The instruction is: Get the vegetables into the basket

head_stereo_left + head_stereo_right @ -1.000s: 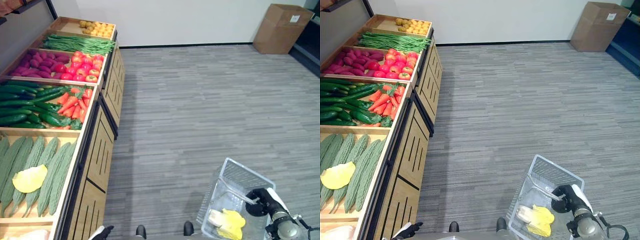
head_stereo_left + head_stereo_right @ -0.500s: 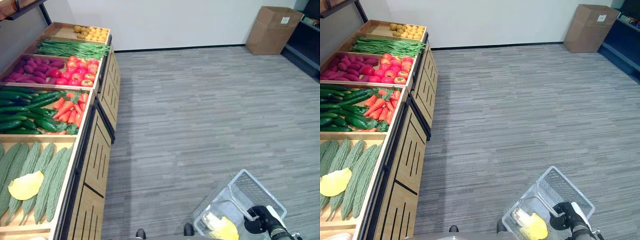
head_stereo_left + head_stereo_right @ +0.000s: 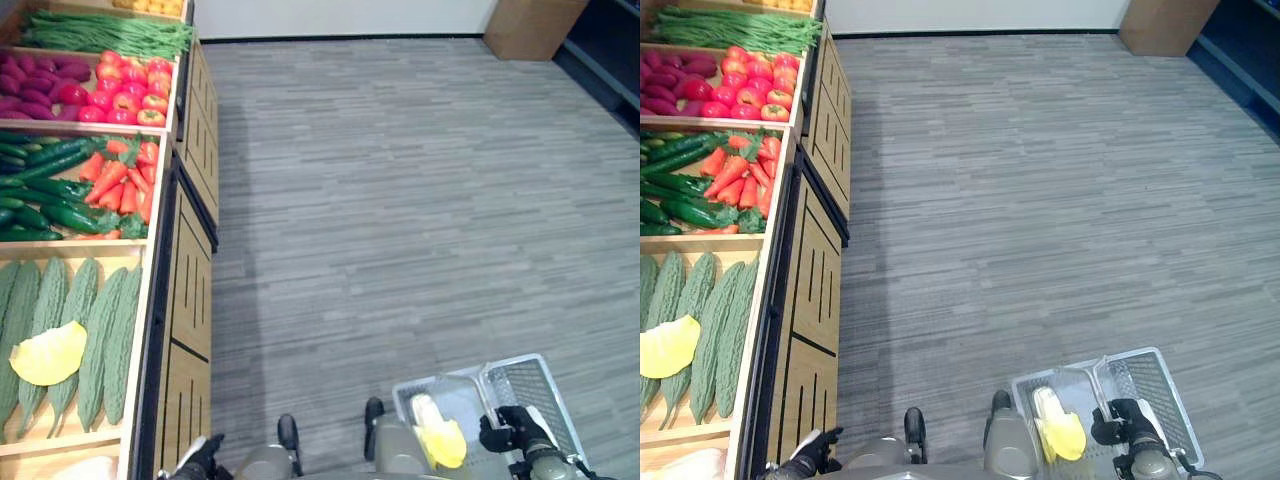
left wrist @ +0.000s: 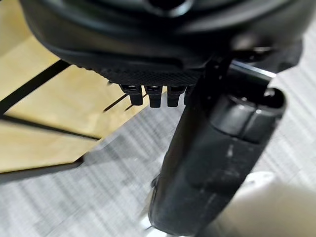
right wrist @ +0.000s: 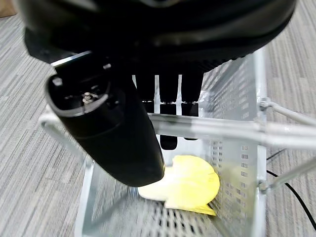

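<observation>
The head camera has tipped downward since the earlier frames, so the produce stand [image 3: 165, 300] now runs along the left edge of the frame and the cardboard box [image 3: 525, 22] is cut off at the upper right, while the wire basket [image 3: 535, 385] has come in close at the lower right and hangs level instead of tilted. The right hand [image 3: 508, 430] has its fingers curled round the basket's handle [image 5: 222, 129], seen clearly in the right wrist view with the thumb in front of the bar. Inside the basket lies a yellow leafy vegetable [image 3: 440, 440]. The left hand [image 3: 200, 460] shows at the bottom edge, lower left, beside the stand's wooden front; its fingers [image 4: 148, 94] are open and hold nothing. On the stand lie bitter gourds [image 3: 95, 330] with another yellow leafy vegetable [image 3: 47, 352] on them, then cucumbers [image 3: 45, 190], carrots [image 3: 120, 180] and tomatoes [image 3: 125, 95] farther up the frame.
</observation>
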Controlling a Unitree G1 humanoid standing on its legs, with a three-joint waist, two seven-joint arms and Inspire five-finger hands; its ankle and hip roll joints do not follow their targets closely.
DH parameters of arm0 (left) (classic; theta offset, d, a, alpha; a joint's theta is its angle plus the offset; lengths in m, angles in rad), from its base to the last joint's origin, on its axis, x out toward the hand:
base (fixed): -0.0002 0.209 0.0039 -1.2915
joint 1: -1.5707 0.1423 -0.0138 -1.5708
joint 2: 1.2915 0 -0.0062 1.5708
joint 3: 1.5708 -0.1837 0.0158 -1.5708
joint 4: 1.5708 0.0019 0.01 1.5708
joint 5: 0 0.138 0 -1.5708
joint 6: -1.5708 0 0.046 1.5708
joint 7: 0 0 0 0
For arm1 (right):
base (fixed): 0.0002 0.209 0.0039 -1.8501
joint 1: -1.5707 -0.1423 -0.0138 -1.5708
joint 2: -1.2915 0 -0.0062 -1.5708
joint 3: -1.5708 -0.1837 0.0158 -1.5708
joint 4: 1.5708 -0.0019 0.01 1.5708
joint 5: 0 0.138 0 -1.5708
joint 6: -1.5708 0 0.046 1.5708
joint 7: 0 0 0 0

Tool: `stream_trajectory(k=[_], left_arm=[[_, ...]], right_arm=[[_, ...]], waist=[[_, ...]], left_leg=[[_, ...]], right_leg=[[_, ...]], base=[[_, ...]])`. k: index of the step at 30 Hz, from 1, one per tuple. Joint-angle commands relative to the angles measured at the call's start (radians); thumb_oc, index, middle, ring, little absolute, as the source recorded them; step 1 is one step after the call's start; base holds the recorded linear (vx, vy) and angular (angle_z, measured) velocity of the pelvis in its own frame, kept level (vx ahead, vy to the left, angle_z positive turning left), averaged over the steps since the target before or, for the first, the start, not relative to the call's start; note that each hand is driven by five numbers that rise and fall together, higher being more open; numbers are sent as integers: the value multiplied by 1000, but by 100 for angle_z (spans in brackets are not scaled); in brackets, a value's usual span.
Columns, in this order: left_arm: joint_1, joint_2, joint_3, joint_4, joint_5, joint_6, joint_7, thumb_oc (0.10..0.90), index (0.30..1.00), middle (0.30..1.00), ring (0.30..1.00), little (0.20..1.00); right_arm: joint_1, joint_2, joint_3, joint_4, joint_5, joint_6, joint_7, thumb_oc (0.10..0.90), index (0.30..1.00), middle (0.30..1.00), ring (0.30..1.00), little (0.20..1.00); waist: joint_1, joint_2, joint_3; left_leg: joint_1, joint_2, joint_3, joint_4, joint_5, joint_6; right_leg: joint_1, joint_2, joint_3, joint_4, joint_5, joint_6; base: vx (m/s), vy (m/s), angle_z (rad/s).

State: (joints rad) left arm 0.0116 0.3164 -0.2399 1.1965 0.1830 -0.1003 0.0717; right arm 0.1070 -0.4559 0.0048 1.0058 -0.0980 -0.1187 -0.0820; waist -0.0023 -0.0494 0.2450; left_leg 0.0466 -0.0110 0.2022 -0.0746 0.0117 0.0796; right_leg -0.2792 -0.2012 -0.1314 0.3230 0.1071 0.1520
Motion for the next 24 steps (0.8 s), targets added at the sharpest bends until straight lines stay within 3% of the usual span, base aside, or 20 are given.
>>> stream_trajectory(k=[1,5,9,13,14,16,19,20,23,24], left_arm=[[-1,27,52,7,14,-18,26,900,1000,1000,1000,1000],[-12,13,48,20,25,-19,31,900,1000,1000,1000,1000],[-6,-13,68,43,-7,-13,44,900,1000,1000,1000,1000],[-2,-23,73,46,-29,-8,53,900,1000,1000,1000,1000],[-5,-28,77,50,-34,-7,60,900,1000,1000,1000,1000],[-7,-28,87,54,-44,-7,68,900,1000,1000,1000,1000],[-17,-31,110,53,-87,-7,82,900,1000,1000,1000,1000],[-17,-31,110,53,-87,-7,82,900,1000,1000,1000,1000],[-33,-31,111,47,-108,0,95,900,1000,1000,1000,1000],[-50,-34,98,46,-105,1,102,900,1000,1000,1000,1000]], right_arm=[[-22,-72,-9,-101,55,-51,-38,400,300,300,300,300],[-23,-68,-5,-95,68,-52,-46,400,300,300,300,300],[-13,-59,1,-84,73,-49,-46,400,300,300,300,300],[-5,-69,0,-77,92,-54,-44,400,300,300,300,300],[7,-80,-7,-80,93,-57,-43,400,300,300,300,300],[12,-84,-10,-82,95,-59,-43,400,300,300,300,300],[30,-90,-24,-72,109,-62,-47,400,300,300,300,300],[30,-90,-25,-72,109,-62,-47,400,300,300,300,300],[57,-95,-37,-61,122,-61,-55,400,300,300,300,300],[67,-94,-50,-56,130,-57,-64,400,300,300,300,300]], waist=[[-19,-26,-28],[-45,-28,-25],[-51,-20,-51],[-48,5,-60],[-47,15,-63],[-48,20,-67],[-43,25,-70],[-45,25,-71],[-39,15,-49],[-26,4,-28]], left_leg=[[71,2,-39,97,-133,-68],[126,4,-62,105,-181,-82],[179,31,-107,137,-199,-112],[166,84,-135,183,-151,-146],[149,103,-159,213,-102,-163],[147,113,-165,212,-79,-171],[104,135,-178,265,21,-196],[101,136,-180,268,20,-197],[2,169,-114,398,96,-202],[-81,161,-92,393,89,-192]], right_leg=[[14,-27,13,-143,79,56],[-22,-12,22,-280,121,70],[-15,4,12,-239,115,53],[-11,36,-22,-163,46,12],[-9,54,-35,-132,14,-6],[-8,61,-42,-125,-2,-16],[9,75,-62,-126,-37,-42],[9,75,-64,-126,-37,-43],[75,78,-98,-144,-85,-79],[122,67,-117,-176,-97,-82]], base=[[234,-71,0],[253,-99,8],[291,-192,40],[220,-249,39],[254,-270,29],[152,-168,21],[137,-166,23],[115,-152,31],[163,-215,44],[188,-194,76]])
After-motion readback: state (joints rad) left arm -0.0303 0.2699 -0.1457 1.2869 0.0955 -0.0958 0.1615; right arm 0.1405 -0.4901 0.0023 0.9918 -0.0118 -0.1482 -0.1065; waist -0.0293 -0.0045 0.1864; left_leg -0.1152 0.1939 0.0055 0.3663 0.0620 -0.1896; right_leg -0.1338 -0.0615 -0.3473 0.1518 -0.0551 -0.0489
